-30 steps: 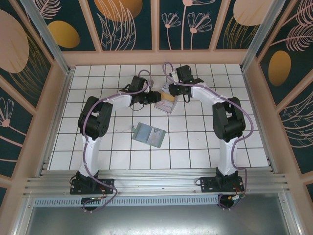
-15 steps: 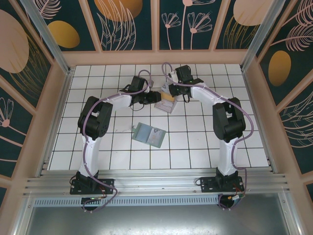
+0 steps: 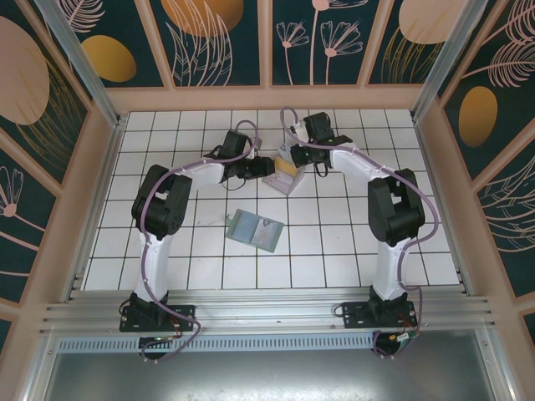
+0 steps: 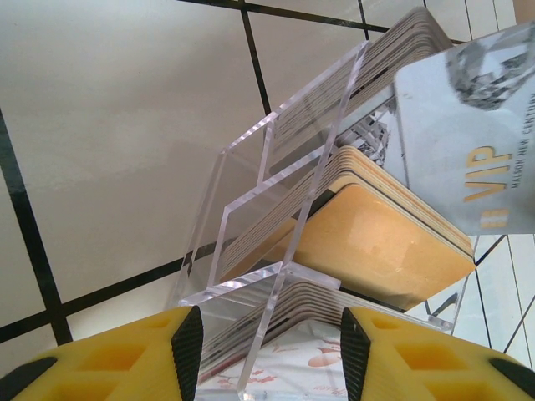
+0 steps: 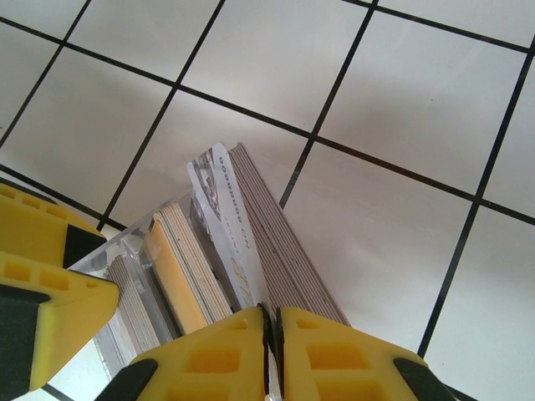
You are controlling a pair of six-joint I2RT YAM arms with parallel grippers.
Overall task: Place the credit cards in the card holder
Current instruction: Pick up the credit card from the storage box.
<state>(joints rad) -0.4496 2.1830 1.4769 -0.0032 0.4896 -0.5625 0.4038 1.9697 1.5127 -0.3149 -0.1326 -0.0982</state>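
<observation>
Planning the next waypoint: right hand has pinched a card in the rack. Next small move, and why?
Probably draw the right hand straight out along the slot: it is shut on the card, which sits partly in the rack beside the open left hand. The wallet lies open nearer the bases.

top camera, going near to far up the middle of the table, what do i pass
aluminium rail → card holder → credit cards in their clear stand → wooden back ledge → floral wall panels
</observation>
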